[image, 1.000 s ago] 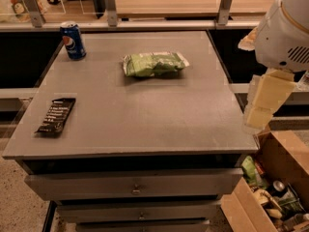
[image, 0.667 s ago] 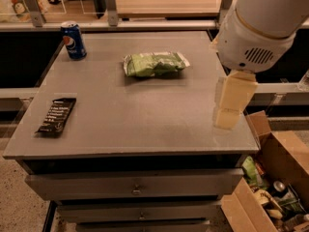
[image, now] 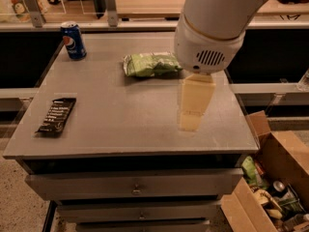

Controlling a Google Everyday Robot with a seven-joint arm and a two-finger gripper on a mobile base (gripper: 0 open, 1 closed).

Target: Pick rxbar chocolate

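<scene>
The gripper point(image: 191, 121) has been swung in from the right and is now hung over the table point(image: 120, 129), near the green bag point(image: 149, 64); how wide it is set cannot be told. The chocolate bar point(image: 56, 115) lies untouched at the left edge, well apart, so more leftward travel is probably needed.

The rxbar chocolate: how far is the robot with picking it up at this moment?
Done: nothing yet; the rxbar chocolate lies flat near the front left edge of the table, untouched. In hand: the gripper hangs over the table's right front part, well apart from the bar. Left: cross to the left, come down on the bar, grasp it and lift it.
</scene>
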